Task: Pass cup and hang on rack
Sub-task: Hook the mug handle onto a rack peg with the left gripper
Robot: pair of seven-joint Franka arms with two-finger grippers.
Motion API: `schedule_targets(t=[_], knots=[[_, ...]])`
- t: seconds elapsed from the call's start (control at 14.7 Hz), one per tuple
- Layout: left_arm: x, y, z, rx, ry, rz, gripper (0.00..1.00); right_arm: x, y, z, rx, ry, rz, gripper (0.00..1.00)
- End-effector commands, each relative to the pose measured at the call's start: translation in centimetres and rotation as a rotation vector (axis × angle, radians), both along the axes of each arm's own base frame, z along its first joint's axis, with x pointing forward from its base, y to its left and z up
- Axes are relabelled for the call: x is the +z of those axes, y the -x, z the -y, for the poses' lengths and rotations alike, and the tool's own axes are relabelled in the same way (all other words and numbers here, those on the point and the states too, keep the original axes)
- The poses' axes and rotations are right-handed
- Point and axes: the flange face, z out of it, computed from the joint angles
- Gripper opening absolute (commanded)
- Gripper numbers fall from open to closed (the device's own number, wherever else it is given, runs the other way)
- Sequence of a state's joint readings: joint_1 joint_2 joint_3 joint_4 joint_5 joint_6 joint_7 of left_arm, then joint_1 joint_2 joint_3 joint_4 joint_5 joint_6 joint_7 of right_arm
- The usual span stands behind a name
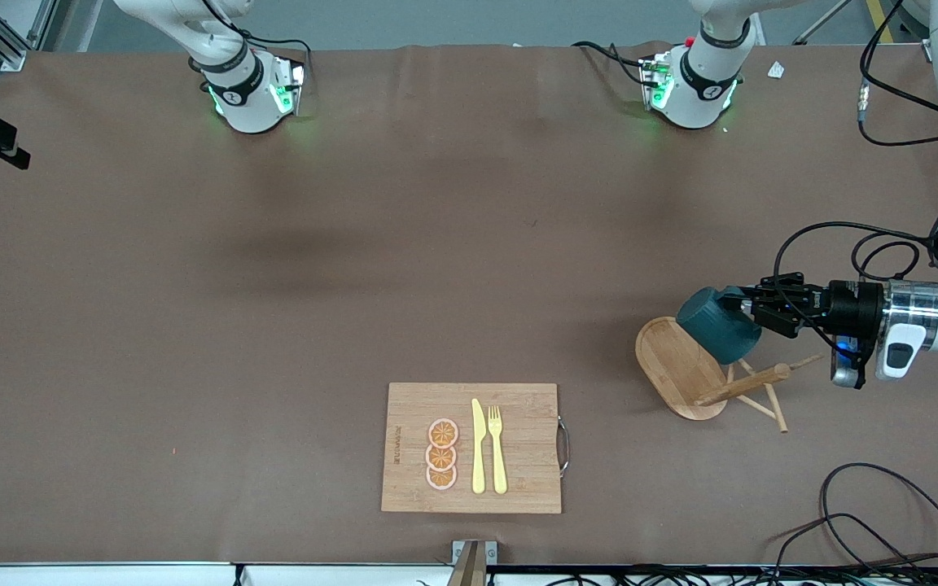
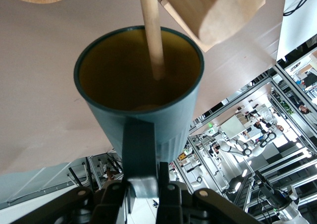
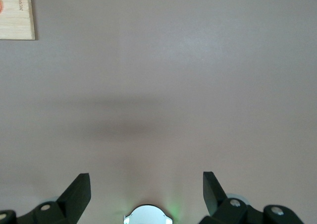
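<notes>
The dark teal cup is held on its side in the air over the wooden rack, at the left arm's end of the table. My left gripper is shut on the cup's handle. In the left wrist view the cup shows its yellowish inside, and a thin peg of the rack reaches into its mouth. My left gripper clamps the handle there. My right gripper waits over the table near its base. It is open and empty.
A bamboo cutting board with a yellow knife, a fork and orange slices lies near the front edge; its corner shows in the right wrist view. Loose cables lie at the front corner by the left arm.
</notes>
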State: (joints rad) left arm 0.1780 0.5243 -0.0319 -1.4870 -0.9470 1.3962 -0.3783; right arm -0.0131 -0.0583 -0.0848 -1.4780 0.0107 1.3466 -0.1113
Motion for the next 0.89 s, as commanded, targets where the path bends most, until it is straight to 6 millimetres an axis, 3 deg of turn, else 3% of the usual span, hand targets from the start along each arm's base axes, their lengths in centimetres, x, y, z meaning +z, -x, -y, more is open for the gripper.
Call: schedule_targets(t=[0.0, 0.54, 0.61, 0.82], knots=[[-0.9, 0.1, -1.7, -0.005, 0.037, 0.036, 0.01, 0.0, 0.8, 0.2, 0.012, 0.005, 0.002, 1.0], [-3.1, -0.1, -4.1, 0.011, 0.087, 0.079, 0.06, 0.0, 0.8, 0.1, 0.013, 0.005, 0.001, 1.0], [-3.2, -0.1, -4.1, 0.012, 0.089, 0.078, 0.1, 0.0, 0.8, 0.1, 0.013, 0.005, 0.001, 1.0], [-3.2, -0.1, -4.1, 0.012, 0.089, 0.078, 0.42, 0.0, 0.8, 0.1, 0.013, 0.005, 0.002, 1.0]])
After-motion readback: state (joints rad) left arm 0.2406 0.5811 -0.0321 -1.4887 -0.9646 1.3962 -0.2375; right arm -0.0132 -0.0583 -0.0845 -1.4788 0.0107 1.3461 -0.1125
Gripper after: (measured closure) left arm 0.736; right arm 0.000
